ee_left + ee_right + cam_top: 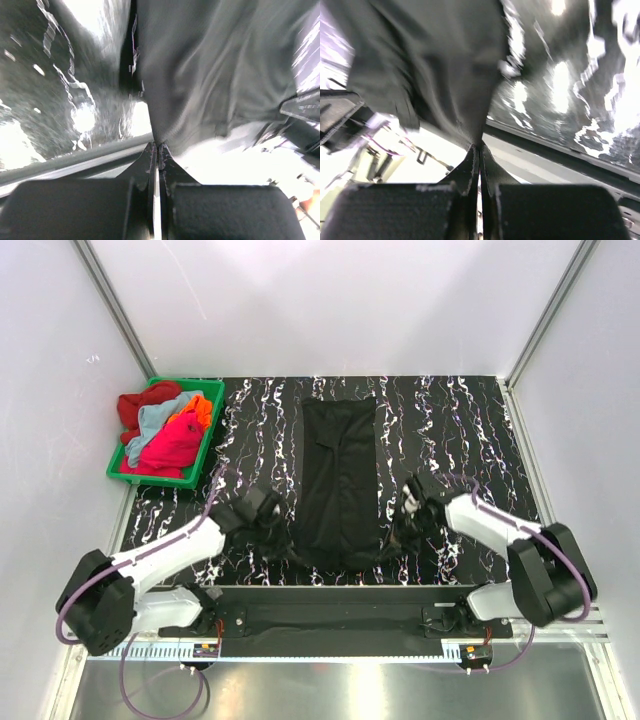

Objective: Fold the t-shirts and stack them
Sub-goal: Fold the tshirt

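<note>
We see the black t-shirt lying in the middle of the surface. It is folded into a long narrow strip that runs from twelve o'clock down to six o'clock. Its far end lies flat and square. Its near end is bunched and drawn out sideways toward both arms.

At the strip's seven o'clock corner, the left pincer is clenched on the cloth. In the left wrist view its two fingers are pressed together, and the edge of the black t-shirt narrows to a point right at their tips and rises away from them. At the five o'clock corner, the right pincer is clenched on the cloth in the same way. In the right wrist view its fingers are shut tight, and a fold of the black t-shirt comes down to a point between them. Both wrist views are blurred, so we cannot tell how much cloth sits inside either grip.

The surface under the shirt is black with white marbled veins, and bare stretches of it show on both sides of the strip.

Well apart from the strip, at ten o'clock in the far left corner, a green bin sits on the surface. It holds a loose heap of clothes. A red t-shirt is at its far left, with a light blue t-shirt beside it. An orange t-shirt lies toward the right wall, and a magenta-pink t-shirt lies on top at the near end.
</note>
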You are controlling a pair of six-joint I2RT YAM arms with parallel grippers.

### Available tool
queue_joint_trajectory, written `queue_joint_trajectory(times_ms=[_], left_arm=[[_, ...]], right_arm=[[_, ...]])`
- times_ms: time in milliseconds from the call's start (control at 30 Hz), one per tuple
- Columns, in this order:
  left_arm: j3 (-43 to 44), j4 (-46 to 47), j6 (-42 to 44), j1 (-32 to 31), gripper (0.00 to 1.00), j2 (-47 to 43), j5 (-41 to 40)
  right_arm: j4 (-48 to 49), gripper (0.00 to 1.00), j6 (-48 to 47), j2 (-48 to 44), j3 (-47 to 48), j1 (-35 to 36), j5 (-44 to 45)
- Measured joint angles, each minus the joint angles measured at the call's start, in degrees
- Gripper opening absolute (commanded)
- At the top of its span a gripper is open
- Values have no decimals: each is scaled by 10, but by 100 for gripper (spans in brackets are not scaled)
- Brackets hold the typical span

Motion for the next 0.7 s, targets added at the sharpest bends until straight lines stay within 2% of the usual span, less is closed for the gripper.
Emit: queue_joint_trajectory(times_ms=[133,300,433,700], left_arm=[[72,-11,35,83,0,36,9],[224,-24,89,168,0,151,28],[342,-19,120,197,0,246,47],[472,-31,157,240,0,389,81]], right_arm=[[-23,0,-23,64,110,-37,1],[-49,0,-58,179,274,-73,1],[-68,0,-74,262,387,-94,-2],[-107,0,-86,398,554,-127,-23]])
